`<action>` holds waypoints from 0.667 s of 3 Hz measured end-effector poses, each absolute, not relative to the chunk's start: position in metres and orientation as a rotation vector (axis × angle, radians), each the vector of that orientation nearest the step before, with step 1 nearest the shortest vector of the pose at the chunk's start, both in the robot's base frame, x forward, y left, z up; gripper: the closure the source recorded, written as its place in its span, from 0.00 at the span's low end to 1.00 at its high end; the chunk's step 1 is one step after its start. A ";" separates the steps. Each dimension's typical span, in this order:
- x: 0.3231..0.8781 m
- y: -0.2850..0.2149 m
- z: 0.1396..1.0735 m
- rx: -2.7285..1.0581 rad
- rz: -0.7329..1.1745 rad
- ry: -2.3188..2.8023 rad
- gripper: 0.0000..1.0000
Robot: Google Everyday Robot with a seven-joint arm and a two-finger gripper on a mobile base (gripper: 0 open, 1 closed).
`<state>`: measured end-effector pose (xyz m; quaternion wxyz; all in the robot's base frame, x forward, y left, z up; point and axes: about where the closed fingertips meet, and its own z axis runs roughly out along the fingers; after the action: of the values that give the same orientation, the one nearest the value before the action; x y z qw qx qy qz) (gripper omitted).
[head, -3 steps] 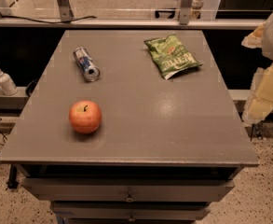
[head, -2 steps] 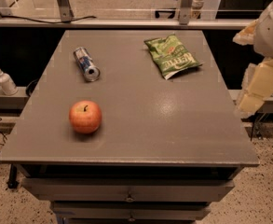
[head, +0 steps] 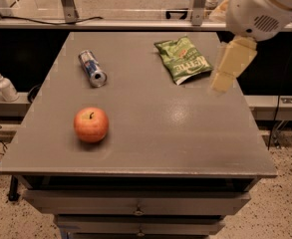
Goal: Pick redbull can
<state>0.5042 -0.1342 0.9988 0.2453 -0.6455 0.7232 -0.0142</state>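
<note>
The end effector [head: 228, 66] hangs over the surface's [head: 160, 133] right edge; it is wide apart. The can [head: 92, 67] lies on its side well to its left, beyond the bag [head: 183, 59], with the apple [head: 91, 125] nearer the front. The can looks light, stiff and slick, and likely to roll. The best hold is probably across the middle of its body, away from the shiny ends.
</note>
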 end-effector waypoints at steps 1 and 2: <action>0.514 -0.088 1.013 -1.776 -0.026 1.883 0.00; 0.514 -0.087 1.014 -1.776 -0.025 1.879 0.00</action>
<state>0.5138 -0.0873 1.0137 0.2743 -0.6605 0.6989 -0.0095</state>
